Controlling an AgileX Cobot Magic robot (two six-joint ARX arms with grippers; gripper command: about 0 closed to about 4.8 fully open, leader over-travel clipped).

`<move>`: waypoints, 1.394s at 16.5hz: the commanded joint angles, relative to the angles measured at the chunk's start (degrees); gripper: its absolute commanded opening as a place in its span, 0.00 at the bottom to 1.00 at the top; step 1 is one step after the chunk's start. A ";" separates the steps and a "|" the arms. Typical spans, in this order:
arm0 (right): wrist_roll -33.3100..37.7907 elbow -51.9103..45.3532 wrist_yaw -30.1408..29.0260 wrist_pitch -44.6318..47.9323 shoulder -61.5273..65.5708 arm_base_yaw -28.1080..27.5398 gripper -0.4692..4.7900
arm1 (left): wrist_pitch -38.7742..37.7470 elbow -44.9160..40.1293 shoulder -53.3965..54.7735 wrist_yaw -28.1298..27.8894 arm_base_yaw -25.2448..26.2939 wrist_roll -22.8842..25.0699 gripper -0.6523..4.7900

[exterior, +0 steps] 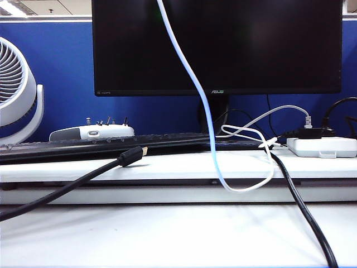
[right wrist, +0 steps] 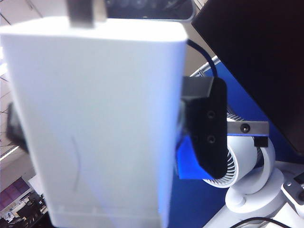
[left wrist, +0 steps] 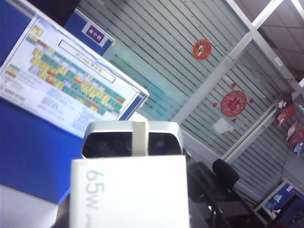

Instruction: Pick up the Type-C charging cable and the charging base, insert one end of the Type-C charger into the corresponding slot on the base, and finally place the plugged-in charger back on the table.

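Two grippers, both out of the exterior view: the left gripper (right wrist: 111, 128) is spread wide and clamps the charging base (left wrist: 128, 194) by its sides, one black finger (right wrist: 209, 128) on the edge, held up off the table (exterior: 167, 234). The right gripper is closed tight, its fingertips not clearly shown, so can't tell what it pinches, though the white cable (exterior: 192, 84) rises out of the top of the exterior view and loops down onto the ledge. Likely step is plug-in: keep the base still, square the plug to the slot, push straight, don't let cable slack twist it.
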 commanded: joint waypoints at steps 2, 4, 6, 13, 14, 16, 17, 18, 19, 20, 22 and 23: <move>-0.46 2.08 -0.72 4.72 -0.94 -1.36 0.09 | -0.22 0.02 -0.22 0.50 0.24 2.32 0.11; -0.46 2.08 -2.16 4.57 -1.07 -2.89 0.09 | -0.83 0.02 -0.22 0.90 0.24 1.92 0.11; -0.61 2.08 -2.21 4.74 -1.25 -3.61 0.09 | -2.82 0.02 -0.22 1.11 0.24 2.40 0.11; -2.10 2.08 1.66 6.78 -1.27 -3.19 0.09 | -3.30 0.02 -0.20 1.64 -0.31 5.38 0.11; -0.28 2.08 2.43 6.60 -1.27 -3.19 0.09 | -3.32 0.02 -0.20 1.70 -0.31 5.35 0.11; -3.02 2.08 2.64 7.96 -1.27 -3.23 0.09 | -3.67 0.02 -0.17 1.73 -0.33 5.40 0.11; 1.38 2.08 3.82 7.48 -1.22 -3.21 0.09 | -3.67 0.02 -0.17 1.77 -0.33 5.38 0.11; 0.63 2.05 3.54 7.58 -1.16 -3.26 0.09 | -3.67 0.02 -0.17 1.79 -0.33 5.38 0.11; -5.33 2.05 2.89 9.22 -1.36 -3.34 0.09 | -3.69 0.02 -0.17 1.79 -0.31 5.38 0.11; -5.18 2.08 3.13 10.12 -1.36 -3.30 0.09 | -3.69 0.02 -0.17 1.77 -0.33 5.40 0.11; -0.52 2.03 5.35 9.18 -1.33 -3.30 0.09 | -3.69 0.02 -0.17 1.79 -0.33 5.40 0.11; -2.16 2.03 5.29 9.66 -1.33 -3.34 0.09 | -3.69 0.02 -0.17 1.79 -0.33 5.40 0.11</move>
